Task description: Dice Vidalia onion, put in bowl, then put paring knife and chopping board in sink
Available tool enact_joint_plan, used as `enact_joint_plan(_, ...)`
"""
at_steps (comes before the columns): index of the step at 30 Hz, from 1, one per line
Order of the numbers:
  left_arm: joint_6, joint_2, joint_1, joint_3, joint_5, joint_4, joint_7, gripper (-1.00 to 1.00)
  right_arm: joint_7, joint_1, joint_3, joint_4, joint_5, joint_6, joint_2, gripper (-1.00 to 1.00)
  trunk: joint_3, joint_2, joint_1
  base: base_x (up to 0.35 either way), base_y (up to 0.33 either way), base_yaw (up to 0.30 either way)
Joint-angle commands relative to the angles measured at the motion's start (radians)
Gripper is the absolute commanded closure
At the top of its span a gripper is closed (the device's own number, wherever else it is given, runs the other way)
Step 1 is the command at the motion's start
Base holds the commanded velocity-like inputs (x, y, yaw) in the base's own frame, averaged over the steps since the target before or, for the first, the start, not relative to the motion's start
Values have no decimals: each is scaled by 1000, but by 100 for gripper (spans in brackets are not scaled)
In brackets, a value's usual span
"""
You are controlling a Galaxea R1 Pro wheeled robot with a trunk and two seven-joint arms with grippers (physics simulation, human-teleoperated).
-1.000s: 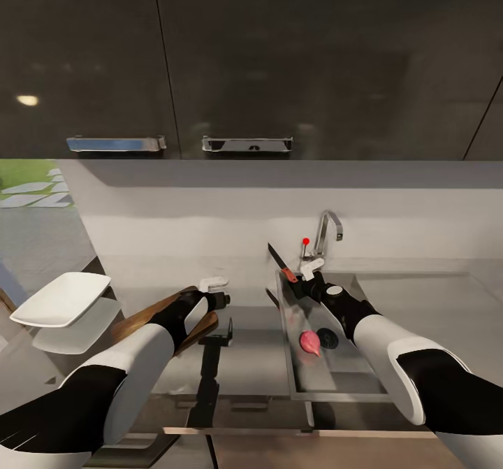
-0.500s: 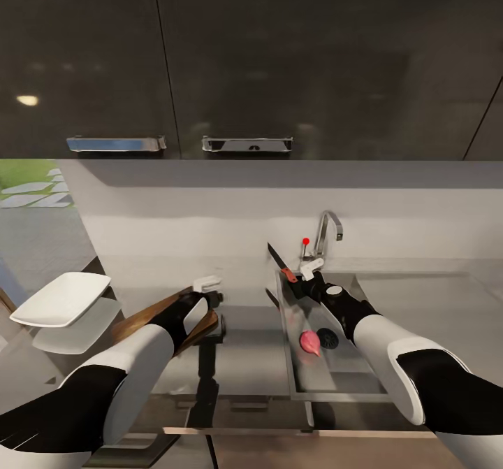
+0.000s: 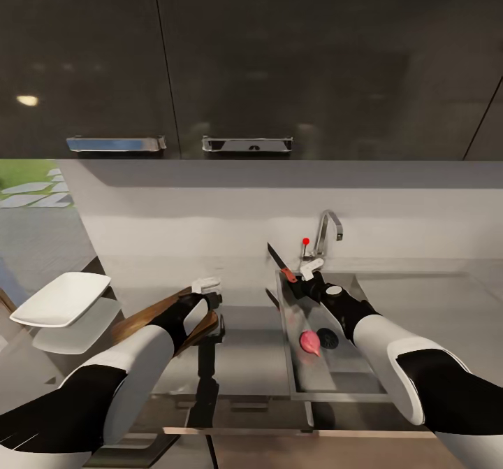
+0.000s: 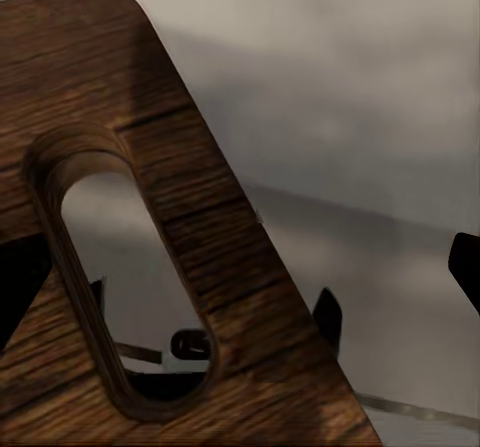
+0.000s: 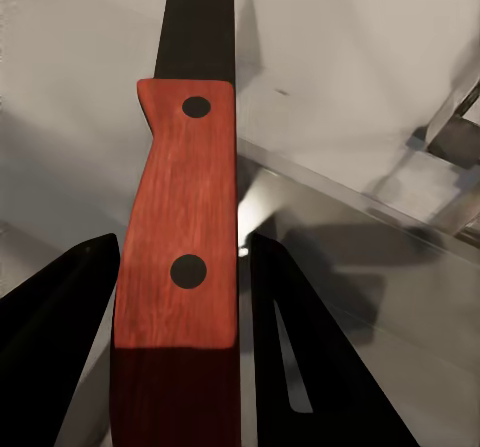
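Nearest, low in the sink [image 3: 347, 379]: the pink Vidalia onion [image 3: 309, 342], just beside the dark drain, not yet lifted out. Means no dicing can begin, by the look of it.

A little farther on the left: reaches the chopping board [image 3: 150, 313] at its far end with the left gripper [image 3: 212, 294], open and not clenched on the wood as far as can be judged. Leaves the board lying flat on the countertop [image 3: 244, 349]. From the left wrist camera, looks straight onto the board's grain and its long handle slot [image 4: 235, 257]. Isn't carrying it anywhere.

On the right, over the sink's far corner: clamps the paring knife [image 3: 282, 267] by its red handle in the right gripper [image 3: 305, 280], dark blade pointing up and away toward the wall. From the right wrist camera, shows the handle [image 5: 180, 257] between the two dark fingers, pinched on both sides. Likely keeps the blade clear of the onion below.

Far left: the white bowl [image 3: 61, 298], well apart. Farthest back: the chrome tap [image 3: 328, 230].
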Motion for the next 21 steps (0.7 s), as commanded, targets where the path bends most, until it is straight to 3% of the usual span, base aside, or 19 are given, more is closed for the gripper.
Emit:
enact_joint_plan(1, 5, 0, 0, -9, 9, 1, 7, -100, 0, -1, 0, 1, 10, -4, 1, 100, -2, -2, 1, 0, 0, 0)
enact_joint_plan(21, 5, -2, -1, -10, 9, 9, 7, -100, 0, -1, -1, 1, 11, -4, 1, 100, -22, -2, 1, 0, 0, 0)
